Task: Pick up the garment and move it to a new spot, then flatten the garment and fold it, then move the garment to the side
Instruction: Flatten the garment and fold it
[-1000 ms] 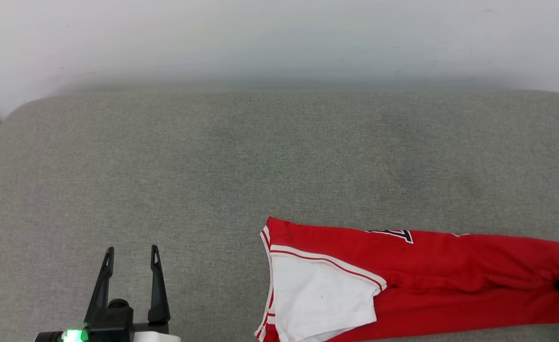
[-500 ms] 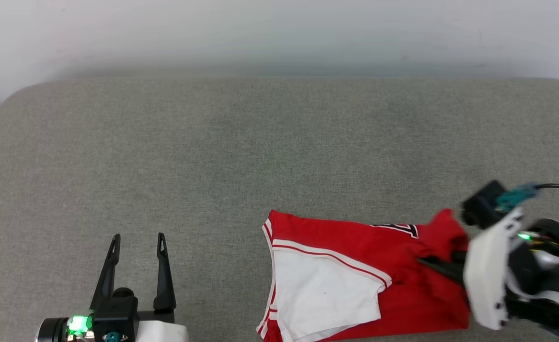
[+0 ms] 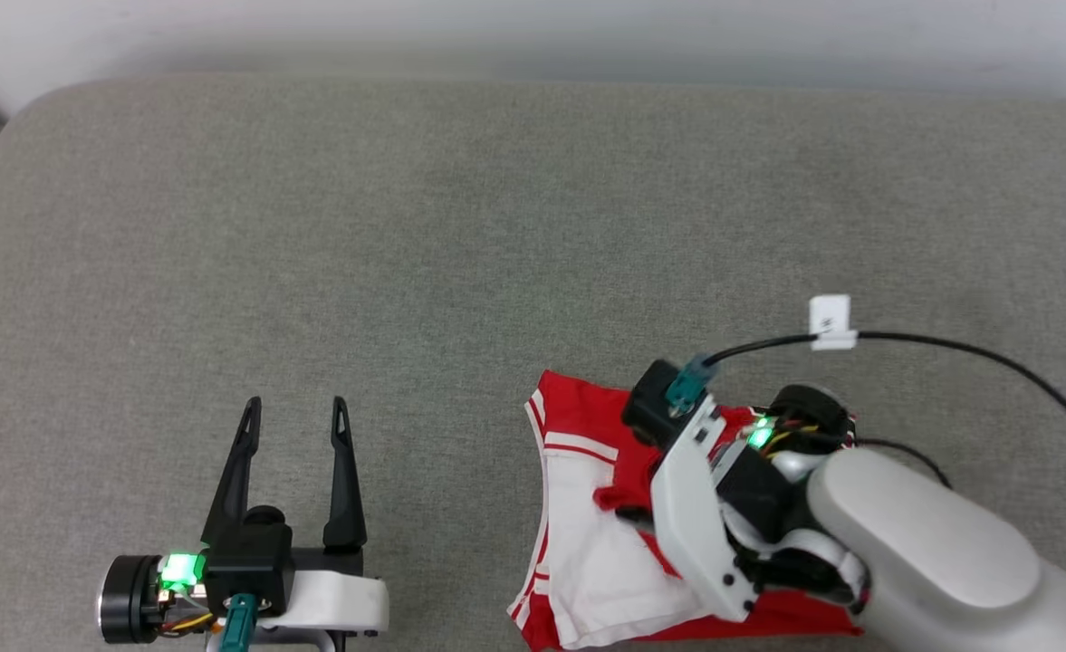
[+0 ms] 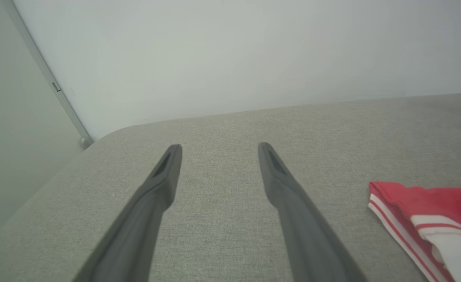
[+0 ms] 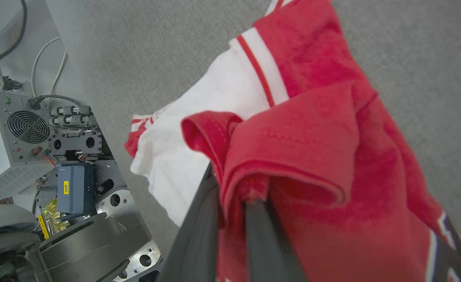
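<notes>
Head view: your left gripper (image 3: 295, 412) is hanging spread at seven o'clock over the grey cushion (image 3: 496, 226). Your right gripper (image 3: 628, 512) is pinching the garment (image 3: 578, 552) at five o'clock.
Left wrist: fingers gaping, garment lying at four o'clock.
Right wrist: fingers squeezing a red fold.

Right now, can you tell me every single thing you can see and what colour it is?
garment: one, red with a white sleeve and striped trim, bunched on the cushion's near right part
cushion: one, grey, under the garment
wall: one, white, behind the cushion
fan box: one, pale grey, off the cushion's edge
blue box: one, blue with a yellow label, beside the fan box
cable: one, black with a white tag, leading from the right wrist
left gripper: one, black, near left, open and holding nothing
right gripper: one, dark, shut on a red fold of the garment
right forearm: one, pale, lower right
</notes>
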### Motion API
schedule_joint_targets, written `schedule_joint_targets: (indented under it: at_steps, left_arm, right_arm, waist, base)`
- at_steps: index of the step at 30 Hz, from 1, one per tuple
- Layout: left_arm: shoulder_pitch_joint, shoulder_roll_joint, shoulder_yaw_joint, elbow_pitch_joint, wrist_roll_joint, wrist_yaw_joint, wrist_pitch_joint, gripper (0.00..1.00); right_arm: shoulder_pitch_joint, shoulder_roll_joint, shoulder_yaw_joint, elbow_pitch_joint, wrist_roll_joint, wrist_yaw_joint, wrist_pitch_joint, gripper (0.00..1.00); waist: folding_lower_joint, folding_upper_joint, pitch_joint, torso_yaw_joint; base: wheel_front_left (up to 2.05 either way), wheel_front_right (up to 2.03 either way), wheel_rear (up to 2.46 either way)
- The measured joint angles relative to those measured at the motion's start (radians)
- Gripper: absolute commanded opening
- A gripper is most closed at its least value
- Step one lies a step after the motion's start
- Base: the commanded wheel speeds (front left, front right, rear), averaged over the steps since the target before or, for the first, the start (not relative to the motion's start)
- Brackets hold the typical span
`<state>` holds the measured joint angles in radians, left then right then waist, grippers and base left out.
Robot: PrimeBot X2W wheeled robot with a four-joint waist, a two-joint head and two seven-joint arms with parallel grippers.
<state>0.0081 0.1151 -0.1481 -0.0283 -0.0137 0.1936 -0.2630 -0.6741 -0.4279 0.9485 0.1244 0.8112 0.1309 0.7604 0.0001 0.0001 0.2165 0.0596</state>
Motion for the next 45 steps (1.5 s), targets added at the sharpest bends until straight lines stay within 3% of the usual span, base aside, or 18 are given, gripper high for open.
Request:
schedule_joint_targets:
  at_steps: [5,9,10,11,18,22,26,30,31,32,37,45]
  left_arm:
    - [-0.017,-0.007,-0.003,0.005,0.001,0.000,0.000,1.00]
    - [-0.018,-0.009,0.003,0.012,0.001,0.000,0.000,1.00]
    - [-0.018,-0.009,0.004,0.014,0.001,0.000,0.000,1.00]
    - [-0.017,-0.008,0.006,0.016,0.001,0.000,0.000,1.00]
    - [0.014,0.001,0.023,0.023,0.001,0.000,0.000,1.00]
    - [0.033,0.003,0.030,0.022,0.001,0.001,0.000,1.00]
    - [0.046,0.004,0.033,0.019,0.001,0.001,0.000,1.00]
    - [0.060,0.004,0.037,0.014,0.001,0.001,0.000,1.00]
    - [0.060,0.004,0.037,0.014,0.001,0.001,0.000,1.00]
    - [0.070,0.004,0.037,0.011,0.001,0.000,0.000,1.00]
    - [0.082,0.004,0.038,0.006,0.001,-0.006,0.000,1.00]
    - [0.098,0.004,0.038,0.002,0.000,-0.017,0.000,1.00]
  right_arm:
    - [-0.023,0.040,0.139,0.160,-0.003,0.000,-0.061,0.00]
    - [-0.034,0.055,0.171,0.218,0.018,0.001,-0.133,0.00]
    - [-0.034,0.056,0.178,0.221,0.019,0.001,-0.156,0.29]
    - [-0.035,0.054,0.185,0.218,0.021,0.001,-0.177,1.00]
    - [-0.076,-0.037,0.129,0.112,-0.024,0.000,-0.389,1.00]
    - [-0.066,-0.086,-0.008,0.083,-0.126,0.001,-0.541,1.00]
    - [0.016,-0.085,-0.229,0.087,-0.272,0.000,-0.725,1.00]
    - [0.157,-0.033,-0.459,0.099,-0.421,0.000,-0.868,1.00]
    - [0.157,-0.033,-0.459,0.099,-0.421,0.000,-0.868,1.00]
    - [0.225,0.003,-0.570,0.096,-0.482,0.000,-0.932,1.00]
    - [0.394,0.122,-0.795,0.051,-0.604,0.000,-1.009,1.00]
    - [0.615,0.288,-0.978,-0.087,-0.665,0.000,-1.023,1.00]
  waist:
    - [0.0000,0.0000,0.033,0.017]
    - [0.0000,0.0000,0.029,0.013]
    - [0.0000,0.0000,0.024,0.011]
    - [0.0000,0.0000,0.018,0.008]
    - [0.0000,0.0000,-0.043,-0.026]
    - [0.0000,0.0000,-0.076,-0.055]
    - [0.0000,0.0000,-0.103,-0.078]
    - [0.0000,0.0000,-0.125,-0.094]
    - [0.0000,0.0000,-0.125,-0.094]
    - [-0.0001,0.0000,-0.134,-0.099]
    - [0.0000,0.0000,-0.150,-0.107]
    - [-0.0001,0.0000,-0.168,-0.106]
  base:
    - [0.00,0.00,0.00]
    - [0.00,0.00,0.00]
    - [0.00,0.00,0.00]
    - [0.00,0.00,0.00]
    - [0.00,0.00,0.00]
    - [0.00,0.00,0.00]
    - [0.00,0.00,0.00]
    - [0.00,0.00,0.00]
    - [0.00,0.00,0.00]
    - [0.00,0.00,0.00]
    - [0.00,0.00,0.00]
    - [0.00,0.00,0.00]
